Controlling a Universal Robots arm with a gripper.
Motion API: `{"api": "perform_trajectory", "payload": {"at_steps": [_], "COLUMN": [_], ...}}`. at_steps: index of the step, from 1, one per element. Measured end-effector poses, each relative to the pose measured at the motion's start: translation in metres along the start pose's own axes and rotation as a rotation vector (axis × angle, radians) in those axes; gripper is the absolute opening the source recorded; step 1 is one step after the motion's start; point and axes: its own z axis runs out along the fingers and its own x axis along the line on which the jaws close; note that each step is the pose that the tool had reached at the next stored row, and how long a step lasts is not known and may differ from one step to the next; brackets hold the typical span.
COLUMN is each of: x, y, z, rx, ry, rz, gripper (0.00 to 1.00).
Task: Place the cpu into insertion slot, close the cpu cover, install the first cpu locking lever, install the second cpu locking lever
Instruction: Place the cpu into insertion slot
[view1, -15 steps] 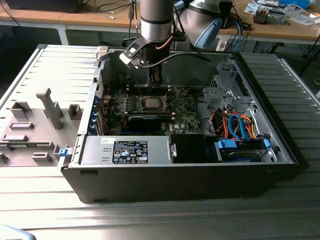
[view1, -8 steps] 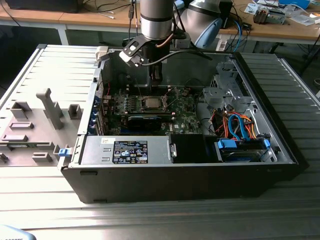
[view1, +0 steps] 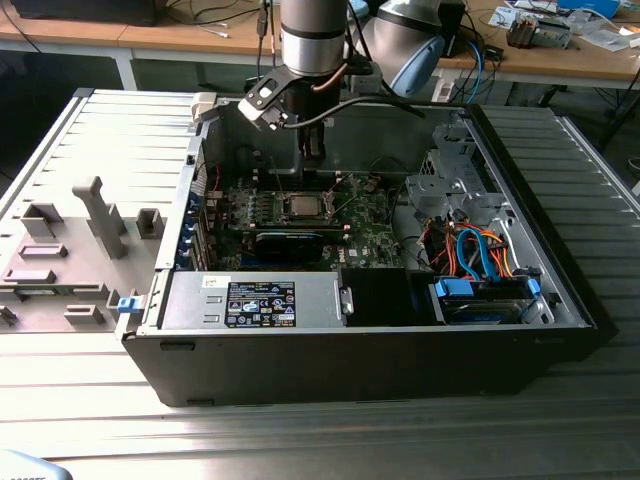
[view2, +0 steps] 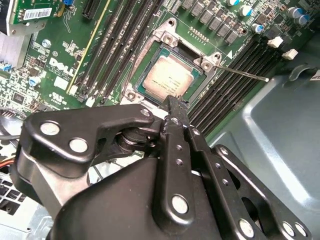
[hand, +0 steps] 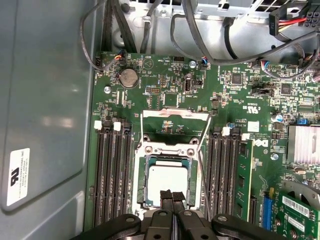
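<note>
Cpu seated in socket, at 10 o'clock from case middle in exterior view. Cover hinged open, standing up beside socket. Gripper fingers pressed together, empty, tips above cpu. Lever unlatched.

The cpu lies in the socket, between memory slots.

Silver-grey cpu flat in its socket, silvery cpu cover open just beside it.

a robotics lab: open computer case on ribbed metal table, cluttered wooden benches behind.
</note>
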Motion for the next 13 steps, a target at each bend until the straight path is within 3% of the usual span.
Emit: {"api": "perform_trajectory", "payload": {"at_steps": [13], "x": [-0.0001], "y": [0.0002], "z": [-0.0062], "rx": [0.0000], "ry": [0.0000], "rz": [0.000], "gripper": [0.11]}}
